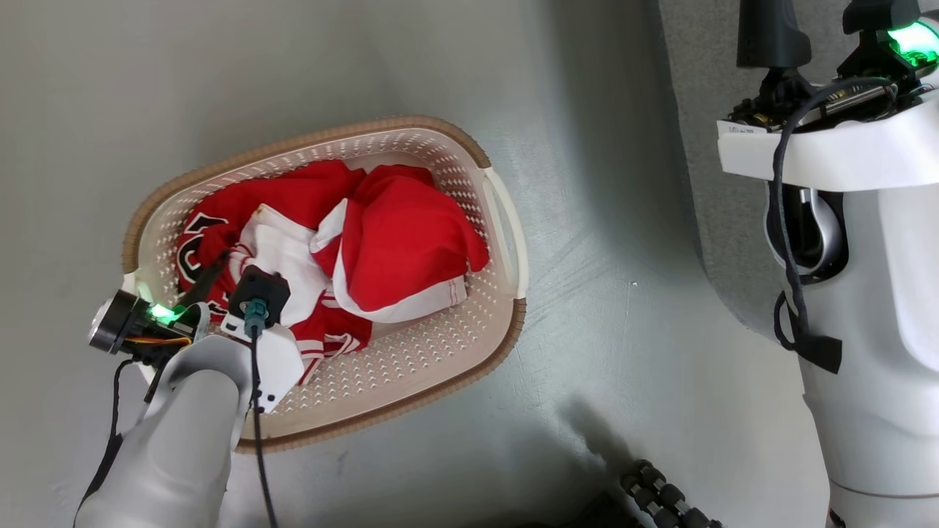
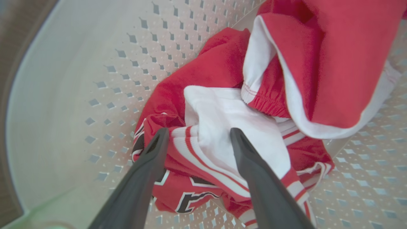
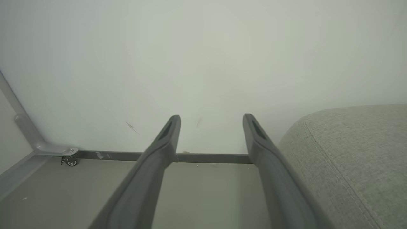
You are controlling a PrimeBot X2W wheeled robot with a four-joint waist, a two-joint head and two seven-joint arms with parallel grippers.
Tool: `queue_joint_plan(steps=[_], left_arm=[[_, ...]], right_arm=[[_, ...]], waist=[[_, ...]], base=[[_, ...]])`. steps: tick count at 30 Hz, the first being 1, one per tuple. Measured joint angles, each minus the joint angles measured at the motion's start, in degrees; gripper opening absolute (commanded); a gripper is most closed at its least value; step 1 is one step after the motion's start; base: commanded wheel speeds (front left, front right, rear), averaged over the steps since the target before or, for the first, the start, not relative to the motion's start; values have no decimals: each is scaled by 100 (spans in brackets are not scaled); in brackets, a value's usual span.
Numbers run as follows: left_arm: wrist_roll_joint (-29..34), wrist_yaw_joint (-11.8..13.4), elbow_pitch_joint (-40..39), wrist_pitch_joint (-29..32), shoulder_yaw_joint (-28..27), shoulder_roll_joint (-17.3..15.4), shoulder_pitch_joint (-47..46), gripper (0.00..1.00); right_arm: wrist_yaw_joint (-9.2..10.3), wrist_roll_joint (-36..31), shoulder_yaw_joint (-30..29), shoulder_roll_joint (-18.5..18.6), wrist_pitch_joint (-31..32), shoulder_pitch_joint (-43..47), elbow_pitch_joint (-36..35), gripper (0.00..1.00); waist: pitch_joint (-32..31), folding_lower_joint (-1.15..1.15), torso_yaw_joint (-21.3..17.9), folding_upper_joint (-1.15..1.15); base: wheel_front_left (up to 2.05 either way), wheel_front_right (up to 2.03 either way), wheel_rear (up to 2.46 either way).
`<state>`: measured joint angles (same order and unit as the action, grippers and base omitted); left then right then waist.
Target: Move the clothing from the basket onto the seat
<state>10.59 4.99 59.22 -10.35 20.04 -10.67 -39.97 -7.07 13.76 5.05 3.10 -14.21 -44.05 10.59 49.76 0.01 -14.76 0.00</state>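
The left hand (image 2: 198, 132) hangs over the left end of the basket (image 1: 308, 139), its two dark fingers (image 2: 149, 159) spread wide and pointing down into it. The clothing (image 1: 403, 242) lies directly under that hand, heaped in the basket's left and middle parts. In the left wrist view the fingertips stand on either side of a white fold edged with red stripes, and nothing is pinched between them. Whether the tips touch the cloth cannot be told. The piece with dark lettering sits nearest the basket's left end, partly beneath the hand. A red piece with a broad white hem lies beside it towards the right-hand handle, overlapping the white fold. The perforated bottom shows bare along the basket's near and right edges.

The basket stands on the pale floor (image 1: 623, 330). To its right, well apart, is the grey seat (image 1: 704, 110).

The right hand (image 3: 211, 119) is spread as well and holds nothing. It points at a plain wall (image 3: 203, 63) above the floor, with the seat's rounded edge just to its right in the right wrist view.
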Motion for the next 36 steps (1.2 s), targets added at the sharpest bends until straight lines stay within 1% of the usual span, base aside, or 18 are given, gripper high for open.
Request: queue_joint_plan(steps=[2, 5, 7, 11, 12, 13, 14, 21, 25, 28, 31, 36], left_arm=[[40, 56, 70, 129, 18, 9, -27, 100], [75, 58, 147, 180, 44, 14, -35, 100], [76, 109, 192, 186, 47, 8, -53, 100], [76, 113, 307, 271, 52, -11, -165, 100], [77, 113, 319, 280, 58, -7, -171, 72], [77, 113, 327, 280, 68, 4, -177, 33], [77, 111, 341, 280, 78, 16, -186, 0], [73, 27, 376, 158, 147, 226, -194, 0], [67, 21, 360, 43, 163, 287, -194, 0], [56, -51, 346, -85, 181, 335, -194, 0], [15, -55, 322, -176, 183, 349, -193, 0], [-44, -103, 141, -304, 186, 412, -181, 0]], right_arm=[[0, 19, 16, -1, 0, -36, 23, 100], [0, 55, 32, -1, -1, -81, 49, 100], [0, 73, 52, -1, -7, -85, 73, 100], [0, 88, 80, -1, -8, -91, 105, 100], [0, 87, 81, -2, -8, -92, 113, 100], [0, 87, 78, -2, -8, -93, 118, 100], [0, 86, 71, -1, -8, -93, 121, 100], [0, 85, 3, -2, -9, -94, 214, 100], [0, 86, -51, -2, -16, -101, 220, 100], [0, 87, -65, -1, -18, -122, 218, 100], [0, 87, -76, -2, -23, -122, 218, 100], [0, 87, -119, -1, -24, -120, 222, 100]], waist=[[18, 0, -37, 0], [42, 0, -90, 0], [55, 0, -123, 0], [70, 0, -182, 0], [69, 0, -194, 0], [65, 0, -202, 0], [61, 0, -207, 0], [6, 0, -195, 0], [-50, 0, -162, 0], [-122, 0, -121, 0], [-182, 0, -90, 0], [-295, -1, -37, 0]], base=[[0, 0, 0], [0, 0, 0], [0, 0, 0], [0, 0, 0], [0, 0, 0], [0, 0, 0], [0, 0, 0], [0, 0, 0], [0, 0, 0], [0, 0, 0], [0, 0, 0], [0, 0, 0]])
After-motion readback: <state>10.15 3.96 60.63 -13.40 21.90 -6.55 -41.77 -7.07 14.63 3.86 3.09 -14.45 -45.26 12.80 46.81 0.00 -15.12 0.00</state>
